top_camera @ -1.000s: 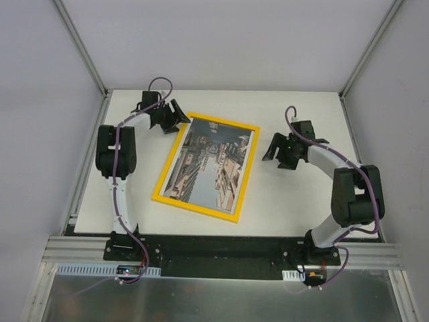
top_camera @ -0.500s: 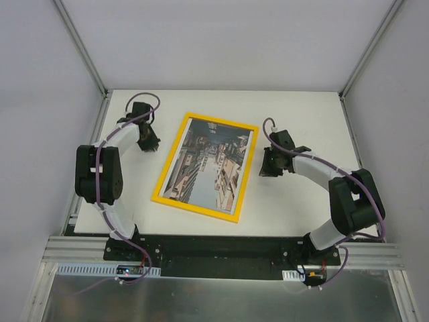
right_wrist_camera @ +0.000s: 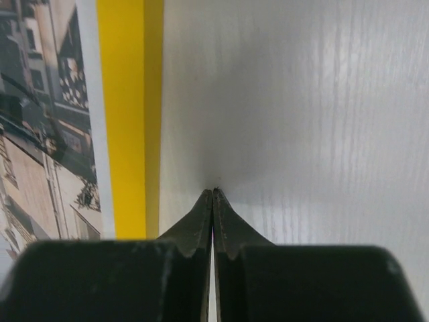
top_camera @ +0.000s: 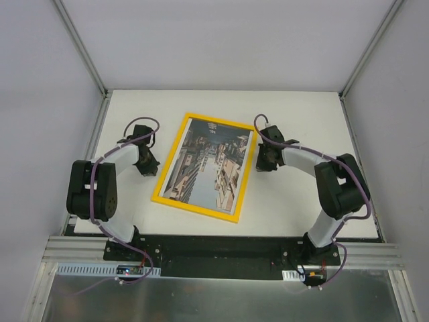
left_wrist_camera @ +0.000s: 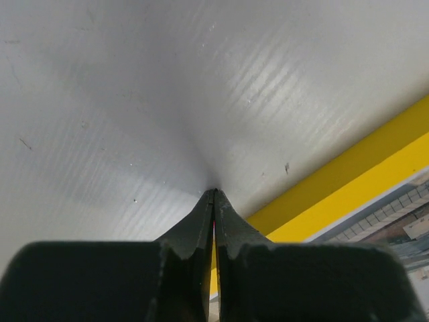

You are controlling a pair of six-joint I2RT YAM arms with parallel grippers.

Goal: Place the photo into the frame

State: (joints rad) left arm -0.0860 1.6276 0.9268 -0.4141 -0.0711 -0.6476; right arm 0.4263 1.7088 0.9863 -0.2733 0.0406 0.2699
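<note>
**Ana:** From the overhead camera, where is the picture?

**Ben:** The frame (top_camera: 194, 207) lies flat on the white table (top_camera: 301, 208), yellow side up and turned a little askew, between the two arms. The photo (top_camera: 208, 164) sits inside it with the street scene facing up, and yellow border shows on all four sides.

**Ana:** And the arms?

**Ben:** The left gripper (top_camera: 147, 166) is low, just beside the frame's left edge. The right gripper (top_camera: 264, 161) is just beside the right edge, near its middle. Neither one is over the photo. From up there I can't make out how the jaws stand.

**Ana:** What does the left wrist camera show?

**Ben:** The left gripper (left_wrist_camera: 214, 194) has its jaws pressed together with nothing between them. The tip hangs close over bare table (left_wrist_camera: 134, 100), and I can't tell whether it touches. To the right, the frame (left_wrist_camera: 348, 181) runs across as a yellow diagonal band, with a strip of the photo (left_wrist_camera: 402, 221) behind it.

**Ana:** And the right wrist camera?

**Ben:** The right gripper (right_wrist_camera: 213, 194) is the same, jaws together and holding nothing, its tip close over the table (right_wrist_camera: 301, 100). The frame (right_wrist_camera: 127, 134) runs up the left side as a yellow bar, just beside the tip. Beyond the bar are the white margin and the buildings of the photo (right_wrist_camera: 47, 134).
</note>
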